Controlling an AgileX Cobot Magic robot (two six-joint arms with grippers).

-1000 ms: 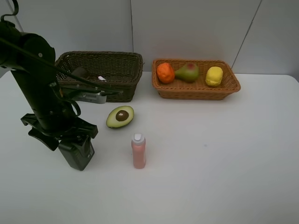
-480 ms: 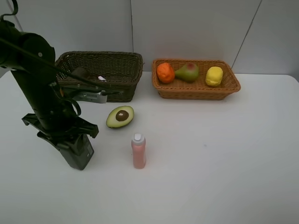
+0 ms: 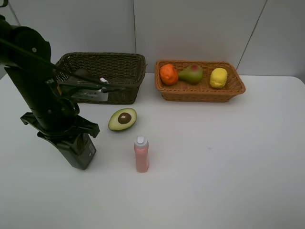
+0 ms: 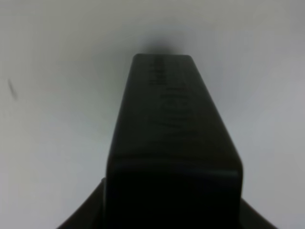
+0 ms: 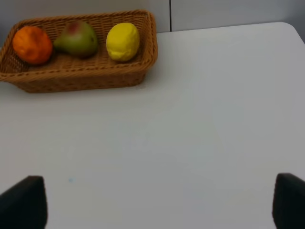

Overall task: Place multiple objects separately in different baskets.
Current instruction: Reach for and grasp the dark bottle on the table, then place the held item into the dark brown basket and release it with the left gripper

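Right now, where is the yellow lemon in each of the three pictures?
Exterior high: lemon at the right end of the orange-tan basket, upper right.
Left wrist: not in it.
Right wrist: lemon in that basket, at the end far from the orange.
Shared landmark: the pear beside it, in both.

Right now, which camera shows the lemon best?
The right wrist view: the lemon is large and unobstructed in the tan basket. The exterior high view shows it smaller; the left wrist view shows none of it.

Open table [image 3: 228,157] right of small pink bottle [image 3: 141,155], avocado half [image 3: 122,119] close behind it
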